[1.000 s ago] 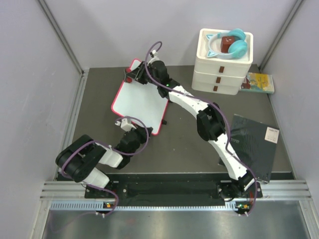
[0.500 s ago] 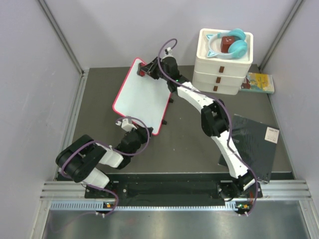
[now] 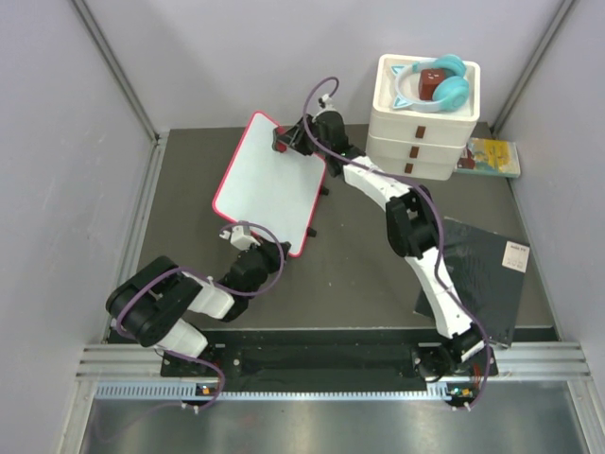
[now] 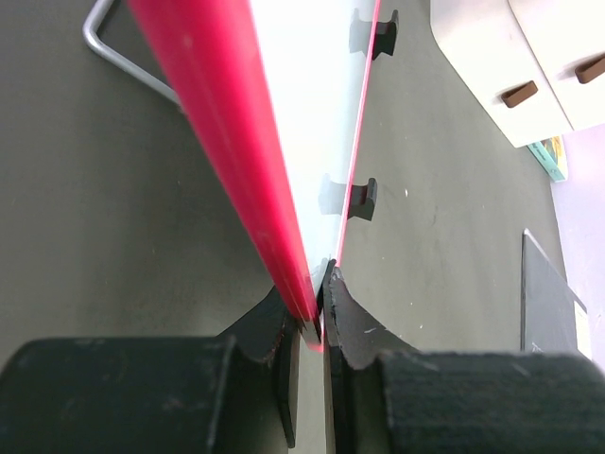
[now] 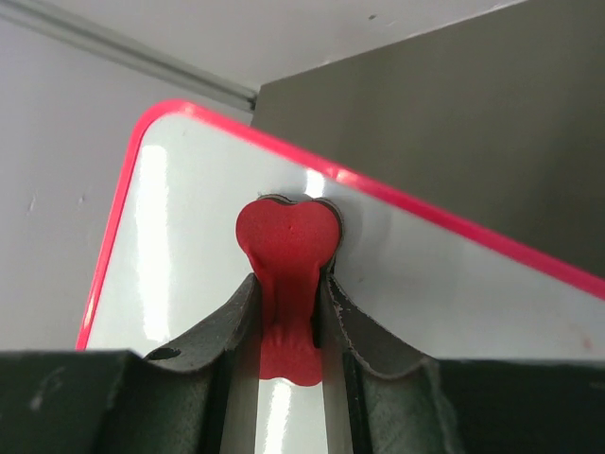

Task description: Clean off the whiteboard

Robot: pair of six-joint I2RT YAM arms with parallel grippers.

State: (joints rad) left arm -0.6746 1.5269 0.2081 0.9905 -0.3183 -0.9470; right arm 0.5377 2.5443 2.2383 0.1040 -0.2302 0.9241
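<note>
Your left jaws pinch the whiteboard [image 3: 269, 189] by its near rim, board at left-ctr of the surface [image 3: 359, 274]; right jaws clenched on a red heart-shaped eraser [image 5: 286, 236], pressed near the board's far corner.

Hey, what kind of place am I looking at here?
Probably a robot lab test cell: two arms bolted to a metal rail, plain grey partition walls, and staged props like a whiteboard and a drawer stack.

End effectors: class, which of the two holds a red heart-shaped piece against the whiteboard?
The right end effector, pinching the red heart-shaped piece on the whiteboard; the left end effector only clamps the board's rim.
</note>
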